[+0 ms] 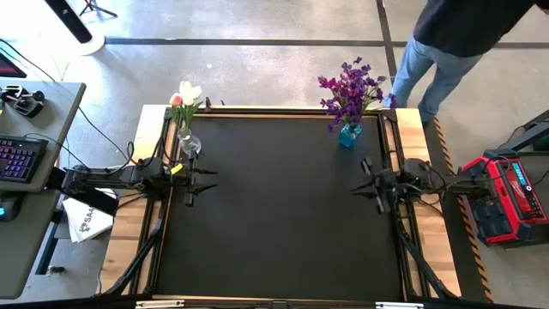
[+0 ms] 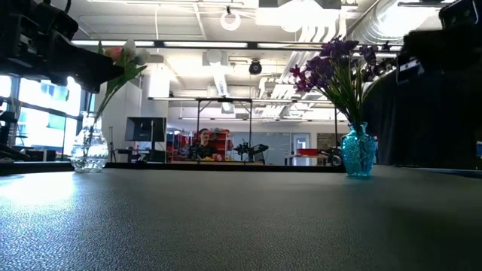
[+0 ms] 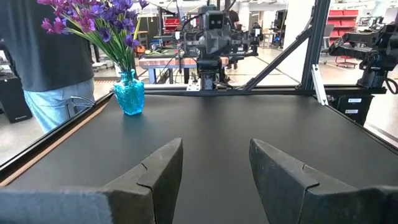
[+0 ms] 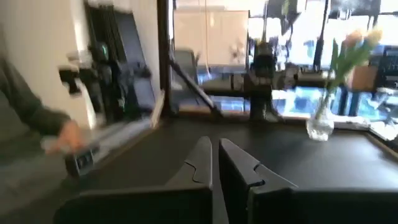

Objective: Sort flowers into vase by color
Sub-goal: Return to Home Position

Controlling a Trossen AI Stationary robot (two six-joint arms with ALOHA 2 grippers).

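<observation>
Both arms sit about mid-depth, each hugging its own side edge of the bench [image 1: 274, 249]. The left tool [image 1: 204, 177] has its fingers apart, while the right tool [image 1: 358, 185] has them pretty much together. There's a wide open stretch of dark top between the two. Further back, the tulips [image 1: 185, 94] stand in a clear vase [image 1: 189, 143] near the far-left corner. The purple flowers [image 1: 350, 87] stand in a blue vase [image 1: 348, 135] near the far-right corner. Both vases are just inside the far edge. A person [image 1: 446, 39] stands on the floor beyond that right corner.
</observation>
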